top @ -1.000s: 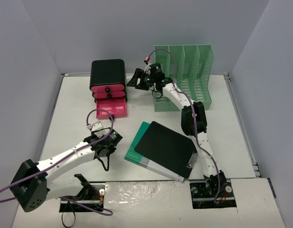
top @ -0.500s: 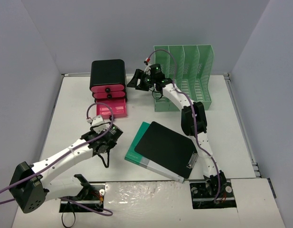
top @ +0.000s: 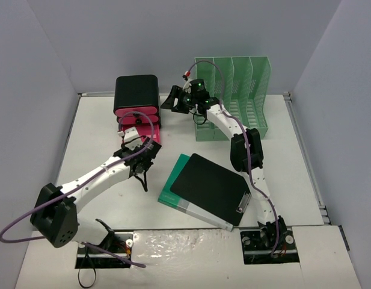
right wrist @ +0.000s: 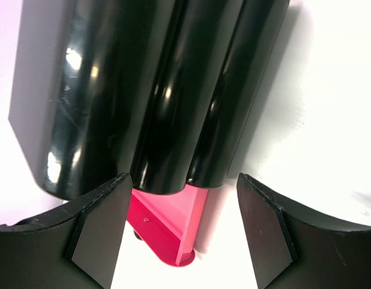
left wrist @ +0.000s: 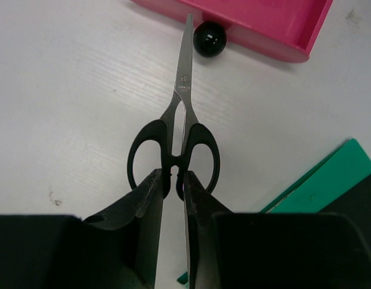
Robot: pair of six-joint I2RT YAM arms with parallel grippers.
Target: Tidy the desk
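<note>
Left wrist view: the left pincer (left wrist: pixel 173 180) is clamped on a pair of scissors (left wrist: pixel 180 114), its two fingers pinching the narrow neck between the black handle loops. The closed blades point straight ahead of the pincer. Their tip reaches the lip of a pulled-out pink drawer (left wrist: pixel 263 24), just beside the drawer's round black knob (left wrist: pixel 209 39).

The scissors look light and stiff. The steel blades are likely slick, so the plastic neck is the sounder place to hold. Pinched at one end like this, they could swing if the wrist turns sharply.

The bench (top: pixel 95 132) lies below this pincer and spreads out on all sides of it. It is flat, rigid and matte, a surface to set things on, not something to grasp. Things should slide on it with little drag.

Beyond the left pincer stands the black drawer unit (top: pixel 137 99). The right pincer (top: pixel 173 102) hangs close at that unit's right side, with its fingers spread wide and nothing between them. I cannot tell whether they touch the casing. Further right of the right pincer stands a green file rack (top: pixel 245 90). Nearer the arm bases, a black clipboard (top: pixel 209 186) rests on a green book (top: pixel 173 189).
</note>
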